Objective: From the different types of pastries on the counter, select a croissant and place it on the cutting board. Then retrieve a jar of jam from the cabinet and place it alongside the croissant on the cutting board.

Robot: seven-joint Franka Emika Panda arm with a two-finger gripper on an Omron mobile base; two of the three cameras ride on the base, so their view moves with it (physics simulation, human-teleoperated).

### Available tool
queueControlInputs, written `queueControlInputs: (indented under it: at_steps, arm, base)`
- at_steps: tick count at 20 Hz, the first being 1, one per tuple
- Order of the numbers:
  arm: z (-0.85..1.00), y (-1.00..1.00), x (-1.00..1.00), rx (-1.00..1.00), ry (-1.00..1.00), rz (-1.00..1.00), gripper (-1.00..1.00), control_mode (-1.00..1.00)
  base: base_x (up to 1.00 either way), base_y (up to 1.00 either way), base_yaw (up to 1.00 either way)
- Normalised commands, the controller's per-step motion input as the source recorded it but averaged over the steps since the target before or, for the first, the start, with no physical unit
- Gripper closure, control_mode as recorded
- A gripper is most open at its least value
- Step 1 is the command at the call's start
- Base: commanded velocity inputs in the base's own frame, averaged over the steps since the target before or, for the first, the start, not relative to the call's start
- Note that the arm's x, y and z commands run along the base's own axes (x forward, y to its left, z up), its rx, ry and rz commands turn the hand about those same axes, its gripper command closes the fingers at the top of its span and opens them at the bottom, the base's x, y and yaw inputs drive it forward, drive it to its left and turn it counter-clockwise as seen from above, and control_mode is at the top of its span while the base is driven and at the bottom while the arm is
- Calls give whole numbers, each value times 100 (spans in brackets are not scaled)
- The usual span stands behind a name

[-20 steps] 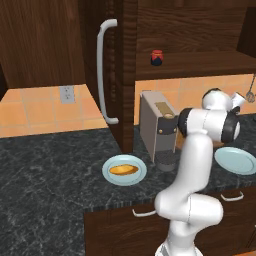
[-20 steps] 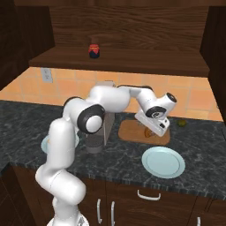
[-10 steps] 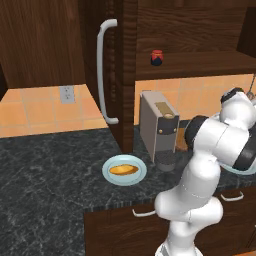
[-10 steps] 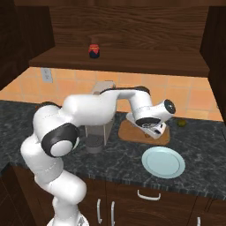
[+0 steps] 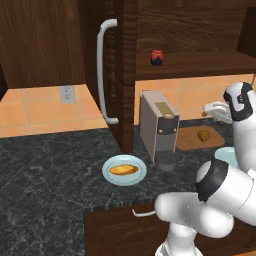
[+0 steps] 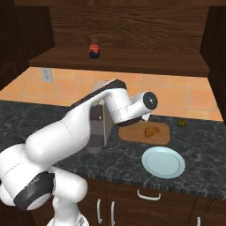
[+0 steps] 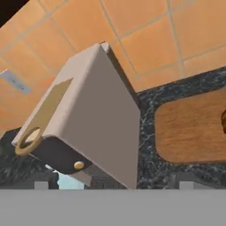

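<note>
We are seeing the croissant [image 6: 152, 131] lying on the cutting board [image 6: 132, 133], toward its right half in the right base view, with bare wood around it. In the left base view the same croissant [image 5: 203, 135] is sitting on the board [image 5: 187, 140], which is lying flat on the counter [image 5: 50, 170] just beside a grey coffee machine [image 5: 157, 125].

The jar of jam [image 5: 157, 57] is standing upright on the cabinet [image 5: 195, 30] shelf, above the coffee machine (red lid on top, dark body below). It is well apart from the arm.

The hand [image 5: 216, 108] is hanging above the counter, over the far end of the board and not touching anything. We cannot tell how far its fingers are parted, and we are seeing nothing held in it.

The long orange pastry [image 5: 124, 170] is resting on 1 pale blue plate [image 5: 111, 176] near the front of the counter, left of the coffee machine. Another pale blue plate [image 6: 164, 162] is lying in front of the board.

From the hand view, the coffee machine [image 7: 88, 123] is appearing tilted, with the board [image 7: 190, 132] to its right.
</note>
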Motion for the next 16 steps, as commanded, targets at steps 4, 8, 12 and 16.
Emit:
queueControlInputs:
  at_steps: [4,8,12,16]
  arm:
    - [100,72,-30,-8,-32,0,-100,-100]
    - [100,70,-18,-11,-29,0,-100,-100]
    - [100,64,-9,-17,-25,0,-100,-100]
    - [99,57,-2,-15,-17,-1,-100,-100]
  base:
    - [0,0,0]
    - [0,0,0]
    - [0,0,0]
    - [0,0,0]
